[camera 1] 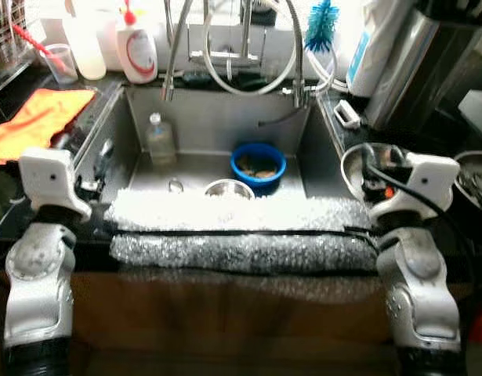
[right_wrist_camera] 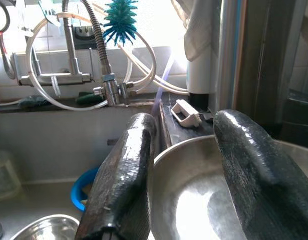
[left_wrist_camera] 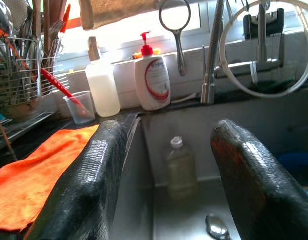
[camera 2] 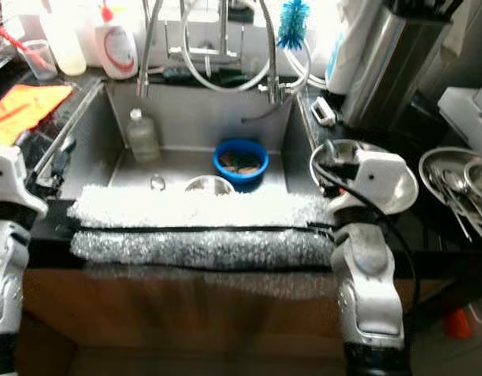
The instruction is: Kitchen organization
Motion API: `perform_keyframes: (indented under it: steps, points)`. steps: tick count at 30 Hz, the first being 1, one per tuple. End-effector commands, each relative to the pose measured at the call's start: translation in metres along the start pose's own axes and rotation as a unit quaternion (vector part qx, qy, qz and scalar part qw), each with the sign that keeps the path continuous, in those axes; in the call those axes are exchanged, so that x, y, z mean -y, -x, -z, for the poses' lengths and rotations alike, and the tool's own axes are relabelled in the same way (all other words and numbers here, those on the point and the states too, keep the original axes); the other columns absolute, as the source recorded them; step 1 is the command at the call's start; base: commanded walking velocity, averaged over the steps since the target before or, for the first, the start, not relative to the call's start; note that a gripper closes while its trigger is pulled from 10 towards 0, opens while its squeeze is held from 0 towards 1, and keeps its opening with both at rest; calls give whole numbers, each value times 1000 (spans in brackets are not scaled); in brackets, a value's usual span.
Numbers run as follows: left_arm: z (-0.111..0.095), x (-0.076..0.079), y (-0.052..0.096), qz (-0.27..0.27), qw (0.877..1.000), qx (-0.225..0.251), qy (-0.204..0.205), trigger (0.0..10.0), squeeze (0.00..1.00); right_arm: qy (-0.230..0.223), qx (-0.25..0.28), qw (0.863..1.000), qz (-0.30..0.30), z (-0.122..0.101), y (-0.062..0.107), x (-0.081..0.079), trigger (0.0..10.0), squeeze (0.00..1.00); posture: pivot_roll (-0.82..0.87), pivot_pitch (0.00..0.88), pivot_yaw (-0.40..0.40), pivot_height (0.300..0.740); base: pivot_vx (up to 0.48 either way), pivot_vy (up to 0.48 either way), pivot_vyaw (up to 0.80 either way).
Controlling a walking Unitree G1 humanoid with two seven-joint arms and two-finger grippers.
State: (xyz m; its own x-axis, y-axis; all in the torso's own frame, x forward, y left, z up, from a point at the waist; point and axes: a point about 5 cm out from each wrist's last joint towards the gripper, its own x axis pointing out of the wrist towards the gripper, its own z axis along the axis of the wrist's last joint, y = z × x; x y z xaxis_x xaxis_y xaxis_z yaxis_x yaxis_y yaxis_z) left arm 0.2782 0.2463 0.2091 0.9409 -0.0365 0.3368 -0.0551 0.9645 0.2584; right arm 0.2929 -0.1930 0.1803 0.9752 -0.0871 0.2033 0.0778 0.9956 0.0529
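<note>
Over the sink's left edge, beside an orange cloth [camera 1: 33, 117], the left gripper [left_wrist_camera: 166, 165] is spread wide and holds nothing, a clear bottle [left_wrist_camera: 181, 167] standing ahead in the sink [camera 1: 217, 125]. A blue bowl [camera 1: 258, 166] and a small steel bowl [camera 1: 229, 189] sit near the sink's middle. On the table at the right, the right gripper [right_wrist_camera: 186, 170] is parted, its fingers over a steel bowl [right_wrist_camera: 204, 200].

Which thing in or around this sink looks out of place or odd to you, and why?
A clear bottle stands upright inside the sink, near its back left corner, while the other bottles sit on the counter behind. Bubble wrap is draped over the sink's front edge, unusual for a kitchen. Nothing looks spilled.
</note>
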Motion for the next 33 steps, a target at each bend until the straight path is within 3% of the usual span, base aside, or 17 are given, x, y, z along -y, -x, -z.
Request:
perform_keyframes:
  steps: [1, 6, 7, 14, 22, 23, 24, 25, 27, 33]
  points:
    - [-7, -2, 1, 13, 999, 4, -35, 10000, 0, 4, 6, 1000, 1, -5, 1, 2, 10000, 0, -15, 2, -48, 740, 0, 0, 0]
    - [-10, -5, 5, 9, 999, -4, -46, 10000, 0, 5, 2, 1000, 6, -4, 3, 4, 10000, 0, -12, 0, -48, 740, 0, 0, 0]
    - [-10, -3, 5, 8, 999, -7, -45, 10000, 0, 4, -2, 1000, 6, -3, 5, 4, 10000, 1000, -13, 0, -50, 740, 0, 0, 0]
    - [-8, 9, 2, 15, 999, -13, -30, 10000, 0, -27, -16, 997, 69, -4, 2, 14, 10000, 1000, -25, 0, -48, 740, 0, 0, 0]
    - [-8, 10, 0, 21, 999, -16, -28, 10000, 0, -71, -21, 991, 113, -5, 1, 22, 10000, 1000, -20, 0, -49, 740, 0, 0, 0]
    - [-8, 10, 1, 21, 999, -17, -28, 10000, 0, -71, -22, 990, 116, -4, 1, 22, 10000, 871, -20, 0, -50, 740, 0, 0, 0]
    - [-8, 11, 1, 21, 999, -18, -28, 10000, 0, -72, -23, 990, 119, -4, 2, 22, 10000, 871, -20, 0, -50, 740, 0, 0, 0]
    - [-7, 11, 1, 22, 999, -18, -28, 10000, 0, -71, -26, 989, 126, -4, 2, 22, 10000, 0, -19, 0, -51, 740, 0, 0, 0]
    - [-6, 12, 0, 24, 999, -20, -28, 10000, 0, -94, -43, 979, 173, 0, 7, 27, 10000, 0, -20, 0, -53, 740, 0, 0, 0]
    - [-5, 15, -1, 26, 999, -21, -27, 10000, 0, -101, -48, 970, 218, 2, 13, 34, 10000, 0, -25, 0, -56, 740, 0, 0, 0]
